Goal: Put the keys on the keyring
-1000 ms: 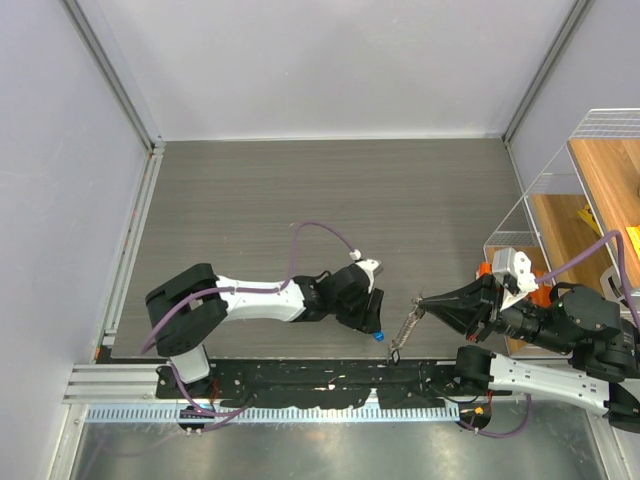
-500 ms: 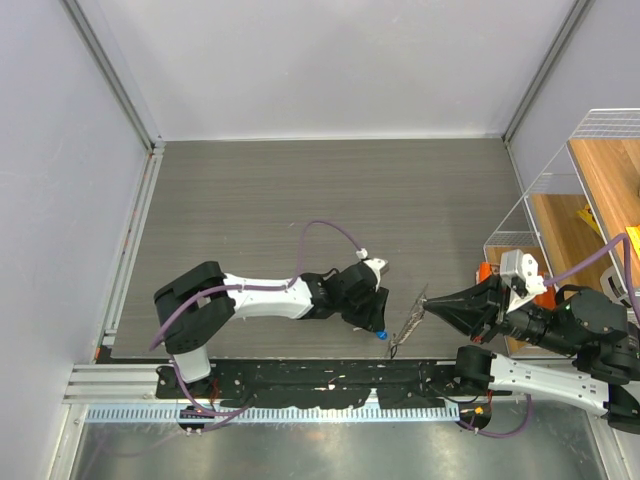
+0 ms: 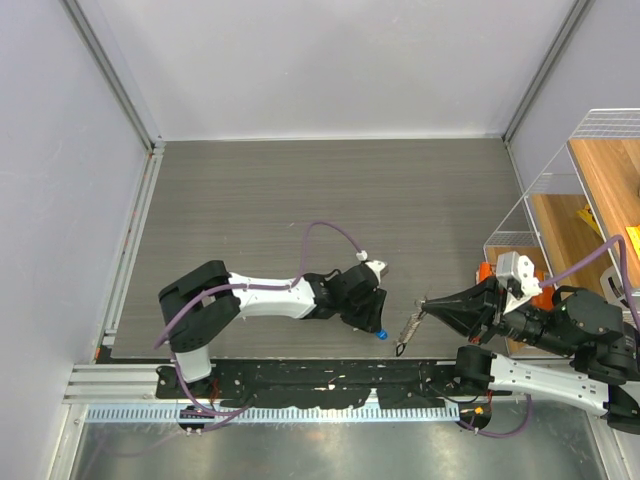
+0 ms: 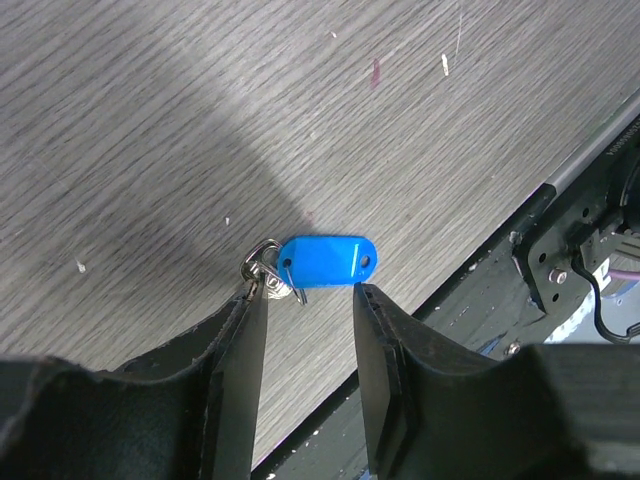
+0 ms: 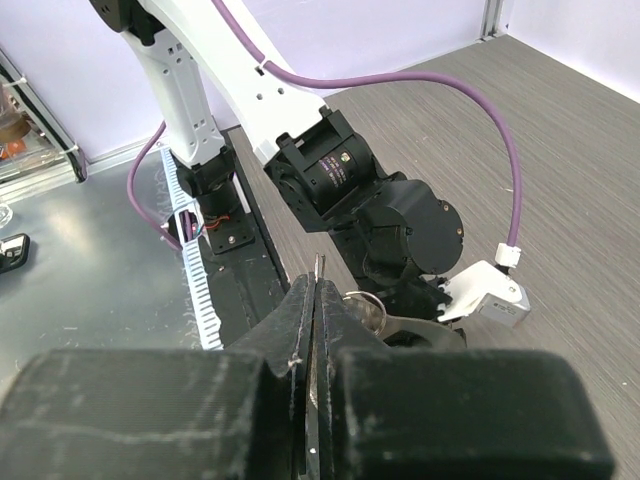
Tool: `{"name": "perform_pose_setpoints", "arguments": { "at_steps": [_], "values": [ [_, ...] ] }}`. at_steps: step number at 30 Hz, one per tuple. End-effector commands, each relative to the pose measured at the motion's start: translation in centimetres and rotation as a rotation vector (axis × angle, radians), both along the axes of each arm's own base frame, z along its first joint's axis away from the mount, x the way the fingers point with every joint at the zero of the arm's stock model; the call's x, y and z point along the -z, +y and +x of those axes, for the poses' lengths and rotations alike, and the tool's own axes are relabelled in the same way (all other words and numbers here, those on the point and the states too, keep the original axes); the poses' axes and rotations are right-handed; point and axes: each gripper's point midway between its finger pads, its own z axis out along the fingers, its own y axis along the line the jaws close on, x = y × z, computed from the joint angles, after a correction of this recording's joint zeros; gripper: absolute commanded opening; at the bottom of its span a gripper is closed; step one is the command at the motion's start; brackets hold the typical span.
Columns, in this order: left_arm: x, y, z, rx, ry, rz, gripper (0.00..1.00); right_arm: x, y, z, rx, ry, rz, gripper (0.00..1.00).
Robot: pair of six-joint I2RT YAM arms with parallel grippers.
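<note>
Right tool (image 3: 424, 304) clamped on the keyring (image 3: 408, 328), holding it off the desk (image 3: 300, 190) just beside the blue key (image 4: 322, 262), probably to present the loop. Left tool (image 4: 310, 290) fingers apart, straddling that key, ready to grab.

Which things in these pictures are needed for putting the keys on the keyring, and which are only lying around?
Needed for the job:
- blue-headed key, on the table
- keyring, a thin wire loop

Only lying around:
- white wire rack at the right edge
- wooden shelf inside it
- small orange item
</note>
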Motion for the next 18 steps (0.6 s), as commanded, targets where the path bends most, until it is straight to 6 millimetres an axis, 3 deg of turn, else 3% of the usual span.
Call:
{"name": "perform_pose_setpoints", "arguments": {
  "at_steps": [1, 11, 18],
  "values": [
    [-0.9, -1.0, 0.6, 0.001, -0.027, -0.011, 0.43, -1.9, -0.5, -0.3, -0.009, -0.03, 0.075, 0.06],
    [-0.2, -0.9, 0.7, -0.006, -0.02, 0.017, 0.36, -1.9, -0.6, -0.5, -0.018, -0.034, 0.083, 0.05],
    [0.1, -0.8, 0.8, -0.008, -0.022, 0.039, 0.21, -1.8, -0.8, -0.5, -0.016, -0.036, 0.083, 0.06]
  ]
}}
